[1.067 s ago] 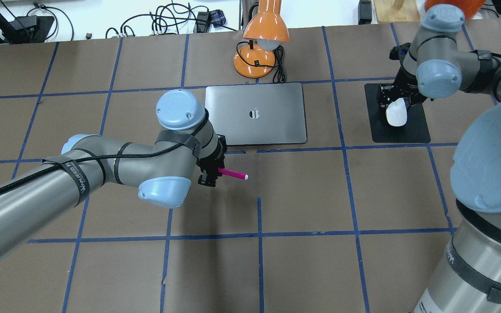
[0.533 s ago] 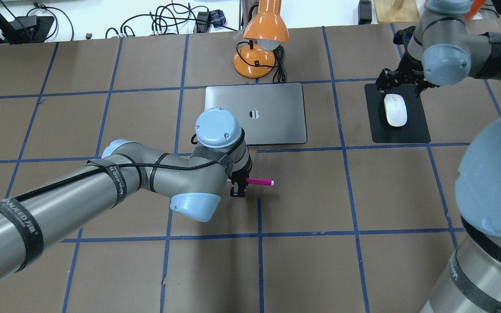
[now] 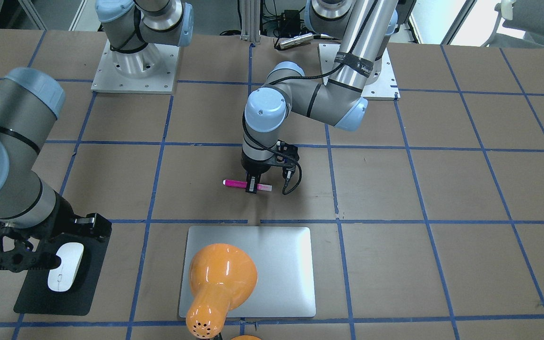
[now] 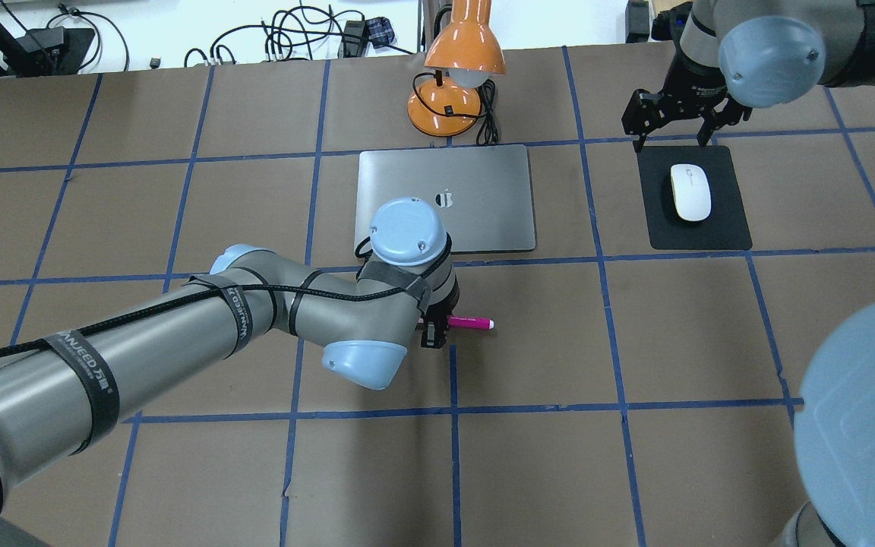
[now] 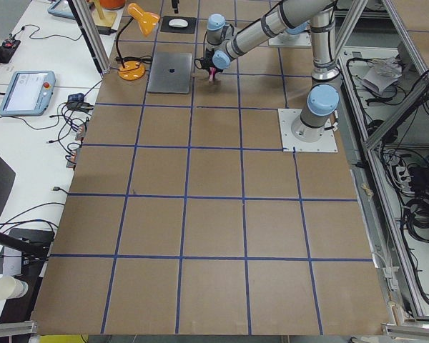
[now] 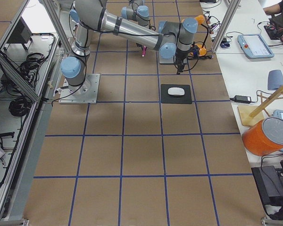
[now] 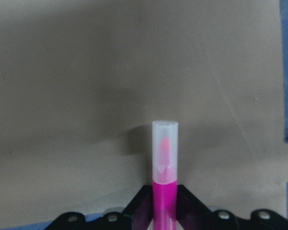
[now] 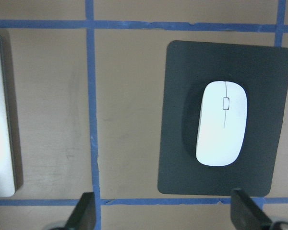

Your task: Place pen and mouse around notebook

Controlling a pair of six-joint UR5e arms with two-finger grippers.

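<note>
My left gripper (image 4: 433, 328) is shut on the pen (image 4: 472, 323), a magenta marker with a pale cap. It holds the pen level and low over the table, just on the robot's side of the notebook (image 4: 483, 205). In the left wrist view the pen (image 7: 163, 184) sticks out from between the jaws. The white mouse (image 4: 691, 192) lies free on a black mat (image 4: 726, 232), to the right of the notebook. My right gripper (image 4: 674, 135) hangs open above the mat's far edge, apart from the mouse (image 8: 222, 123).
An orange desk lamp (image 4: 456, 76) with a black cord stands just behind the notebook, and its shade (image 3: 217, 278) covers part of the notebook (image 3: 286, 264) in the front-facing view. Blue tape lines grid the brown table. Cables lie beyond the far edge.
My left arm has carried the pen to the right, along the notebook's near edge. My right gripper has let go of the mouse, opened, and drawn back and up from it.
</note>
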